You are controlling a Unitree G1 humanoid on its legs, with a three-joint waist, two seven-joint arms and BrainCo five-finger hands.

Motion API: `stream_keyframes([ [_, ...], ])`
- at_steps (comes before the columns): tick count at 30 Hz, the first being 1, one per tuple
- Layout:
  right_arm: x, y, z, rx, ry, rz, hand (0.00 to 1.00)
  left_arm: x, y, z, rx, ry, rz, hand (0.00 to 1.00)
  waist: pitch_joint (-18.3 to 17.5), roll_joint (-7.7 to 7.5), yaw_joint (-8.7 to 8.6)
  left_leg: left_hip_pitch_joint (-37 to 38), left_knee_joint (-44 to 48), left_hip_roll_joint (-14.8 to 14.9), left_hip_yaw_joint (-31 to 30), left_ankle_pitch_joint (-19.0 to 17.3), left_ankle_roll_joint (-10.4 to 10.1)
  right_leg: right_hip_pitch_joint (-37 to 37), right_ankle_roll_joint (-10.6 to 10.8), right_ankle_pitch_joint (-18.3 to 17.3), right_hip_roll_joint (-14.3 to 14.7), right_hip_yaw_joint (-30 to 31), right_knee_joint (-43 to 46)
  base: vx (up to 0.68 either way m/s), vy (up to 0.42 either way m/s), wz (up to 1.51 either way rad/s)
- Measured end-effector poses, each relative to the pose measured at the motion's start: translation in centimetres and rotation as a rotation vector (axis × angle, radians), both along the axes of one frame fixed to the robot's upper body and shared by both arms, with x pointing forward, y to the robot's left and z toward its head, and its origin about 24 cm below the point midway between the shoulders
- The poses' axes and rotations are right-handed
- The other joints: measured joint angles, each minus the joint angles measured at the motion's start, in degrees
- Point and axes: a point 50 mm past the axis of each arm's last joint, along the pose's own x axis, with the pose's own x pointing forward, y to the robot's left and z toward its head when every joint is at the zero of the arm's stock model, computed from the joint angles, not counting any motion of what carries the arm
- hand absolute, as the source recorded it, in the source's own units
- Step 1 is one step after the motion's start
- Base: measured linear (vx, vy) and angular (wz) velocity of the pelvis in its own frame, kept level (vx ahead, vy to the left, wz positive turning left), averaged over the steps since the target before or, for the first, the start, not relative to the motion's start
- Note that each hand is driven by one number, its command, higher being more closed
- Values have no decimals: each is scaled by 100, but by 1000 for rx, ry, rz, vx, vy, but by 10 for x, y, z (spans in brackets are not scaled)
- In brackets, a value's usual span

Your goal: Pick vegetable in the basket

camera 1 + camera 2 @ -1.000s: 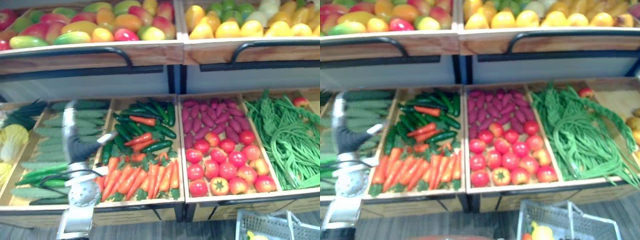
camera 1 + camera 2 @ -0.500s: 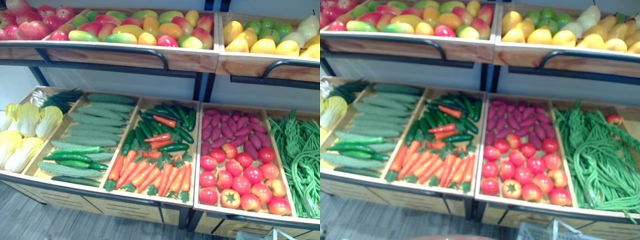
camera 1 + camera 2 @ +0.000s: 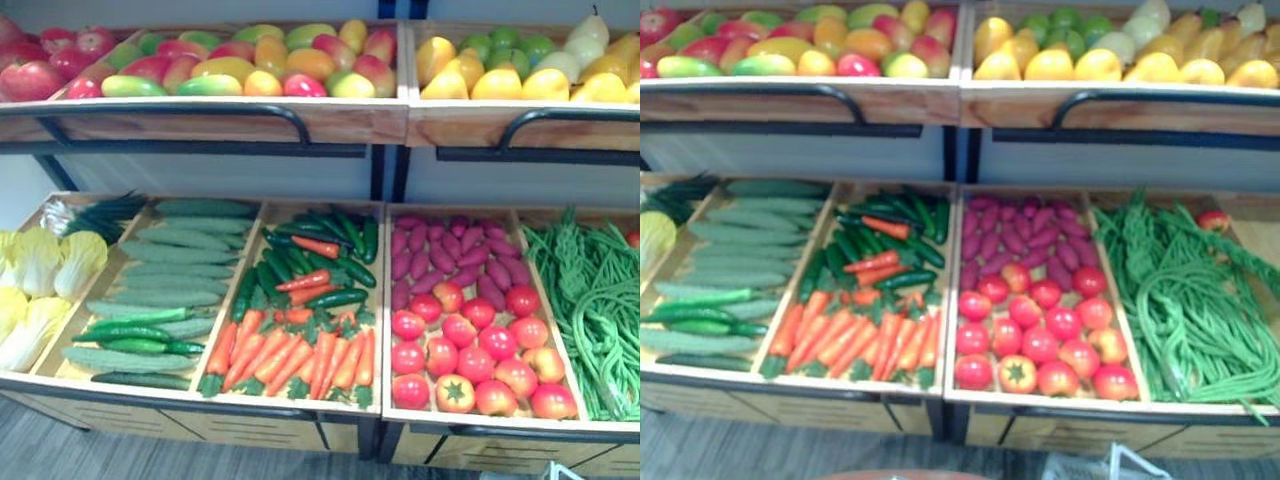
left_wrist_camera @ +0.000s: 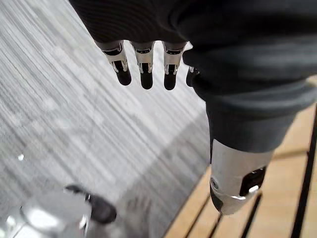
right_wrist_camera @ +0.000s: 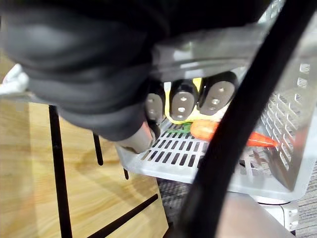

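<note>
Basket (image 5: 296,116) holding a carrot (image 5: 208,130) apparently hangs from fingers (image 5: 216,96) of right hand (image 5: 182,105).

A two-tier wooden stand (image 3: 330,120) with black rails (image 3: 170,108) stands on grey plank floor (image 3: 60,450), a pale panel (image 3: 200,175) between tiers.

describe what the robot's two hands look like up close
The left hand has a dark ribbed cover over its back and wrist, slim silver fingers ending in rounded dark tips, and a thicker silver thumb with a dark inset. The right hand wears the same dark ribbed cover. Its fingertips are dark oval pads, each with small pale dots.
</note>
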Motion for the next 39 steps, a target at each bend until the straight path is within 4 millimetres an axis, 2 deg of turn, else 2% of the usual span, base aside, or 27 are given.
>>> stream_keyframes([
  [2, 3, 0, 0, -6, -2, 24, 100, 16, -7, -2, -51, -66, -87, 0, 26, 31, -39, 30, 9, 5, 14, -3, -3, -21, 0, 0, 5, 16, 19, 57, 2, -4],
  [7, 10, 1, 0, -10, -7, 60, 100, 39, -23, -4, -134, -156, -275, 0, 95, 47, -47, 82, 28, 12, 116, -16, -8, -50, 0, 2, 13, 126, 37, 25, 2, -12],
  [16, 14, 4, 0, -19, -16, 86, 100, 45, -30, -5, -206, -170, -442, 0, 358, 30, -47, 438, 8, 25, 332, -54, -12, 122, -5, -4, 13, 353, 127, -24, 5, -11],
  [19, 14, 3, 0, -26, -19, 78, 100, 42, -32, -6, -219, -154, -462, 0, 376, 40, -62, 542, 21, 18, 481, -139, 3, 67, -21, -166, -27, 506, 347, -48, 23, -29],
  [20, 14, 3, 0, -28, -26, 63, 100, 43, -32, -6, -223, -152, -489, 0, 398, 21, -89, 631, 30, -14, 603, -208, 3, -91, 45, -362, -96, 654, 665, -42, 46, -36],
  [22, 16, 5, 0, -37, -47, 41, 100, 46, -29, -5, -226, -140, -549, 0, 454, -41, -189, 718, 33, -77, 733, -242, 23, -243, 103, -506, -187, 819, 980, -14, 67, -40],
  [26, 9, 11, 1, -47, -100, -28, 100, 58, -22, -4, -206, -103, -646, 0, 580, -231, -218, 791, 196, -251, 1238, -480, 83, -558, 356, -344, -330, 1365, 1083, 5, 103, -67],
  [28, 11, 16, 1, -45, -127, -41, 100, 63, -17, -3, -194, -100, -667, 0, 609, -368, -248, 733, 216, -354, 1701, -460, 179, -706, 369, -94, -325, 1625, 749, -9, 159, -97],
  [29, 15, 17, 1, -46, -141, -35, 100, 67, -17, -2, -191, -103, -674, 0, 633, -346, -282, 578, 319, -281, 2103, -515, 312, -690, 125, -299, -353, 1307, 327, -32, 143, -141],
  [30, 32, 17, 2, -40, -178, -14, 100, 72, -23, -3, -197, -124, -678, 0, 774, -83, -304, 506, 413, 43, 2542, -568, 366, -1101, -388, -631, -407, 311, 1461, -23, 133, -149],
  [31, 38, 21, 2, -27, -191, -3, 100, 76, -20, -1, -182, -138, -681, 0, 877, -102, -309, 481, 618, 167, 2717, -677, 380, -1288, -521, -470, -451, -26, 2198, 12, 100, -148],
  [32, 42, 28, 0, -7, -204, 13, 100, 84, -9, 4, -141, -156, -685, 0, 1006, -287, -370, 451, 1033, 172, 2914, -877, 418, -1433, -909, 331, -526, -378, 2777, -35, 103, -196],
  [33, 47, 34, 0, -1, -214, 69, 100, 91, -9, 5, -140, -172, -668, 0, 1085, -346, -270, 185, 1381, 153, 2879, -1225, 694, -1430, -1130, 789, -334, -344, 2026, -90, 79, -208],
  [34, 52, 28, 3, -20, -233, 83, 100, 93, -14, 3, -153, -179, -661, 0, 1023, -132, -179, 110, 947, 110, 2790, -1099, 853, -1360, -1042, 764, -165, -244, 1820, -165, 118, -239],
  [35, 59, 20, 6, -53, -241, 97, 100, 91, -21, 0, -195, -174, -644, 0, 1065, -123, -226, 209, 669, 35, 3299, -834, 753, -1441, -776, -94, -419, -598, 3201, -91, 82, -163],
  [36, 58, 20, 5, -48, -234, 102, 100, 87, -18, 0, -192, -150, -641, 0, 1055, -159, -219, 213, 750, -18, 3541, -901, 830, -1252, -552, -370, -554, -722, 3672, -15, 75, -166],
  [37, 57, 24, 3, -39, -223, 95, 100, 84, -17, -1, -189, -139, -634, 0, 1035, -188, -178, 187, 838, -31, 3776, -958, 839, -946, -476, -437, -565, -878, 3747, 24, 3, -155],
  [39, 63, 31, 1, -20, -218, 112, 100, 82, -18, -1, -187, -136, -629, 0, 989, -260, -134, 11, 1002, -13, 4257, -1001, 902, -427, -290, -320, -481, -1113, 3224, -16, -50, -157],
])
